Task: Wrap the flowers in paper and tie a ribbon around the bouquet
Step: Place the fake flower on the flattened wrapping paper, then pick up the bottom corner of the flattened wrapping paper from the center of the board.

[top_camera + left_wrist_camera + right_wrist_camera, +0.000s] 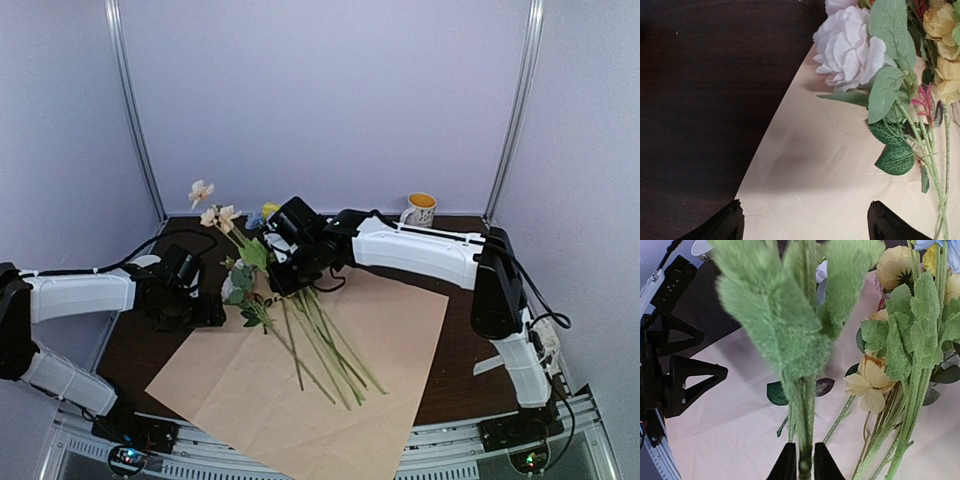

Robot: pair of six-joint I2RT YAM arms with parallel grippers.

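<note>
- Table (130,345): dark brown wood is showing at the far left, beyond the sheet's edge.
- Left gripper (805,226): it is hovering low over the left edge of the paper, jaws spread wide with nothing between them. One black fingertip (730,222) is hanging over the paper's edge where it meets the wood, and the other is hanging over the sheet.
- Paper (300,400): the large sheet is lying flat on the table with its peach-tan side facing up and one corner reaching toward the near edge.
- Rose (850,45): a pale pink-white bloom is lying at the sheet's left edge, just ahead of the left gripper, and green leaves are overlapping it on the right.
- Flowers (320,345): the bunch is lying across the far part of the paper. The long green stems are fanning toward the near right, and the blossoms are pointing to the far left. Two peach blooms are standing up above the rest against the back wall.
- Right gripper (805,462): it is reaching in from the right over the middle of the bunch, its jaws pinching one fuzzy-leaved stem (802,390). Yellow and peach blooms are lying just to the right of that stem.
- Mug (420,210): a white mug with a yellow inside is standing at the far right of the table, well apart from the paper.
</note>
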